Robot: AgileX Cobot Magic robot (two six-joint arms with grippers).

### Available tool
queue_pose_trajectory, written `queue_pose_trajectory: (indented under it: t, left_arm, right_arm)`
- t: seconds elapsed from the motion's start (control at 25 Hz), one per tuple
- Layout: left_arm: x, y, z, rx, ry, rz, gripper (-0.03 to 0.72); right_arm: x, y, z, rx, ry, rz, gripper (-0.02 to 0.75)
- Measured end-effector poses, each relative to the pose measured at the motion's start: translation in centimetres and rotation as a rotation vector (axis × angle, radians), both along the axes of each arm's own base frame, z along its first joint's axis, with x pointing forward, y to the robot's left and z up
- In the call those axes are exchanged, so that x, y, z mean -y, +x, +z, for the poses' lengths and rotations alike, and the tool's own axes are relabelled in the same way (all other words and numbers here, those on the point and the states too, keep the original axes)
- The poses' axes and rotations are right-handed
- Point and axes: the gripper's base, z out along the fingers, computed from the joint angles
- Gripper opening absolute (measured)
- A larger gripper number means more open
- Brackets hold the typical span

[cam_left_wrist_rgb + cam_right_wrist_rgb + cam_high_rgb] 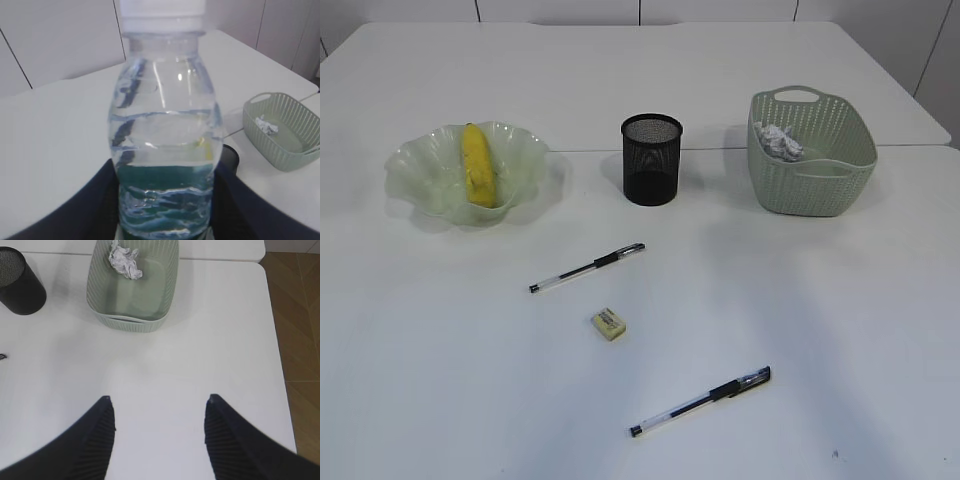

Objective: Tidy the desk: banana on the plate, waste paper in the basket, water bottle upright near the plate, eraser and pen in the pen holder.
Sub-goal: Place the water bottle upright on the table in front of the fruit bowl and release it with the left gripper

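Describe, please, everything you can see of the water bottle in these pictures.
The water bottle shows only in the left wrist view. It is clear, ribbed plastic with a white cap, standing upright in the picture and roughly half full of water. The dark fingers of the left gripper hold its lower body from both sides. Its base is out of frame.

Plate [525, 160]: set at the frame's upper left, with the banana [478, 165] laid in it.
Pen holder [651, 160]: placed upper centre, between plate and basket [840, 175].
Waste paper [780, 140]: held in the basket, upper right.
Pens [588, 268] [700, 402]: laid below the holder, the eraser [608, 323] between them on the surface [860, 330].
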Motion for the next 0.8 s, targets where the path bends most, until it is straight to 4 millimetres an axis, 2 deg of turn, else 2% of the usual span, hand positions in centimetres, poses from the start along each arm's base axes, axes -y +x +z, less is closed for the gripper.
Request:
queue_pose_trajectory:
  t: [0.28,0.64,0.8]
  left_arm:
    - [-0.5,-1.4,1.0,0.099,-0.031,0.016,0.352]
    - [-1.7,-5.1,0.6,0.260,-0.090,0.053,0.351]
    - [-2.0,-5.9,-0.3,0.273,-0.097,0.061,0.351]
  right_arm:
    - [0.0,0.0,0.0,0.000,0.000,0.000,0.428]
    - [0.0,0.0,0.0,0.000,0.000,0.001,0.428]
    - [0.0,0.0,0.0,0.000,0.000,0.001,0.428]
